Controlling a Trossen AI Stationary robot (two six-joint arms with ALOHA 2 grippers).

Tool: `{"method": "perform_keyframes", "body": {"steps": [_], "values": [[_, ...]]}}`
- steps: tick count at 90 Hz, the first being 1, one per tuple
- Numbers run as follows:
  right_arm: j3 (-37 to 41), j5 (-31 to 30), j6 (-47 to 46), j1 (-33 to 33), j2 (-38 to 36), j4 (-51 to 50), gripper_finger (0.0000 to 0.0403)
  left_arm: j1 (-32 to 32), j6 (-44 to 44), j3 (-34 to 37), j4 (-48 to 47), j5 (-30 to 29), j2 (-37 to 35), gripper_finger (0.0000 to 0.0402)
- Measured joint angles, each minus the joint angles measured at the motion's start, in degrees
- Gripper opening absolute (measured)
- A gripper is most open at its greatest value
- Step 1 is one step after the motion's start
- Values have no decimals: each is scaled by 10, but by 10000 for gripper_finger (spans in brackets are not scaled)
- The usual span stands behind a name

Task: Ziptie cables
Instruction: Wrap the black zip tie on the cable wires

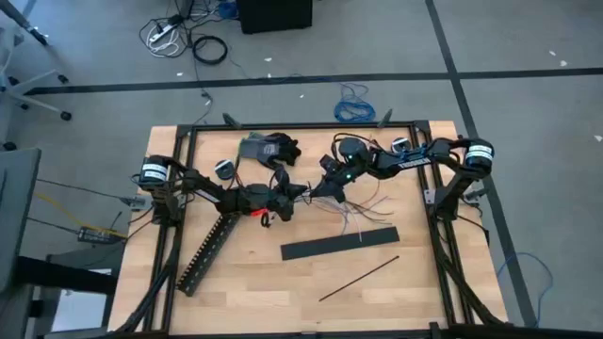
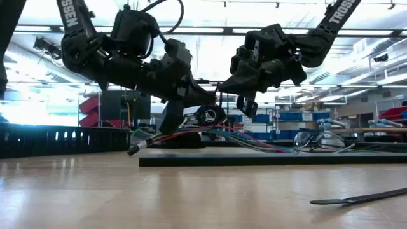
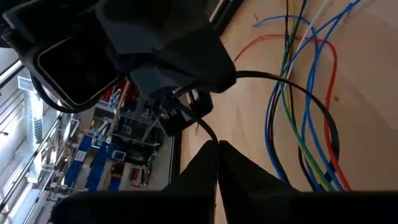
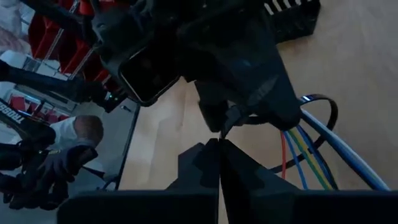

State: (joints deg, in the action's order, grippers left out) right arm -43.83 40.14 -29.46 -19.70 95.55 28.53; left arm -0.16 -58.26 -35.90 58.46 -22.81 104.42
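While both grippers meet above the cables (image 1: 356,209), the left gripper (image 1: 300,191) and right gripper (image 1: 318,189) both pinch the same looped ziptie (image 3: 298,99), jaws closed.

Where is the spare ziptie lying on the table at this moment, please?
In the high view, the spare ziptie lies slanted on the bare wood on the table's right half, just below the wide flat black bar and apart from it, clear of both arms.
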Motion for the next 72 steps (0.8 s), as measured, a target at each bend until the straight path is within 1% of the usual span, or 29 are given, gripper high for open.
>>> {"method": "perform_keyframes", "body": {"steps": [17,34,45,72], "values": [[0,-4,21,2,0,-2,4,0,0,0,3,2,0,0],[0,-19,22,1,0,-3,27,0,3,0,3,2,0,0],[0,-19,24,1,0,-8,56,0,4,0,3,3,0,0],[0,4,66,-1,0,-19,149,0,13,0,3,5,0,0]]}}
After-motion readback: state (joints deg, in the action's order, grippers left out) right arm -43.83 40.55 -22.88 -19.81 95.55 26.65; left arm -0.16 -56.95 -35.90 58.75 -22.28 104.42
